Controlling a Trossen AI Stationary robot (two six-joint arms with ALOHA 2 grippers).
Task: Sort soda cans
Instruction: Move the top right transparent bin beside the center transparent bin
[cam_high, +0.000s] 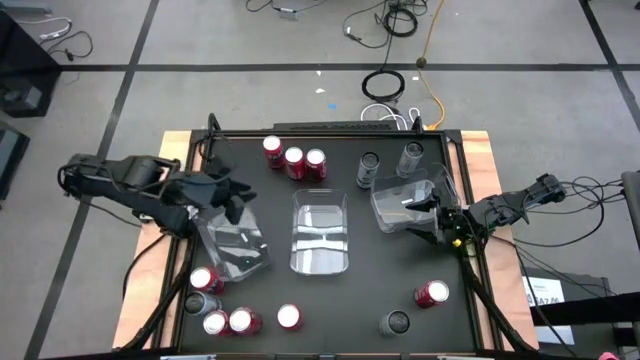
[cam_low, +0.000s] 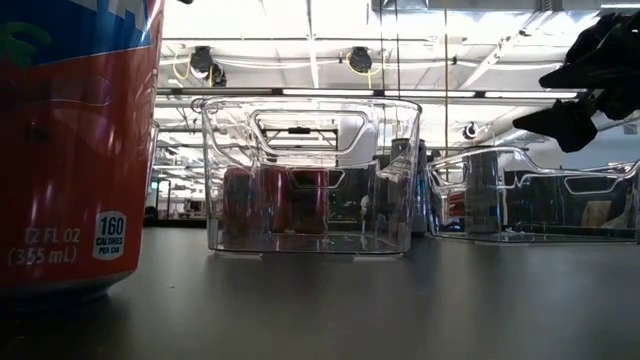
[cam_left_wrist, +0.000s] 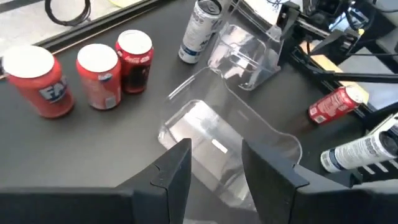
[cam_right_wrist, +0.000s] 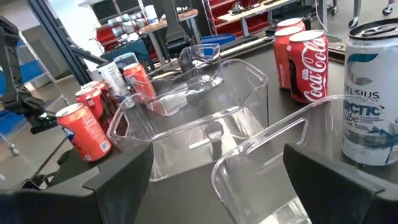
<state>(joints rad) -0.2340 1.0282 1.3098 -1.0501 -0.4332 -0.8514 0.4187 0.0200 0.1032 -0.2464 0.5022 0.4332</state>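
Observation:
Red soda cans stand upright in two groups: three by the far edge (cam_high: 294, 160) (cam_left_wrist: 99, 74) and several at the near left corner (cam_high: 228, 318). One red can (cam_high: 431, 293) stands upright at the near right. Silver cans stand by the far edge (cam_high: 368, 170) (cam_right_wrist: 373, 87), and a dark one at the near edge (cam_high: 396, 322). My left gripper (cam_high: 232, 200) (cam_left_wrist: 214, 168) is open, above the far end of the left clear bin (cam_high: 232, 245). My right gripper (cam_high: 440, 222) (cam_right_wrist: 227, 186) is open, its fingers on either side of the right bin's rim (cam_right_wrist: 267, 149). I cannot tell whether they touch it.
A third clear bin (cam_high: 320, 232) (cam_low: 310, 175) sits mid-table between the other two. The right bin (cam_high: 410, 200) sits askew near the table's right frame rail (cam_high: 470, 250). A red can (cam_low: 70, 150) stands close before the low camera. Cables lie on the floor beyond the far edge.

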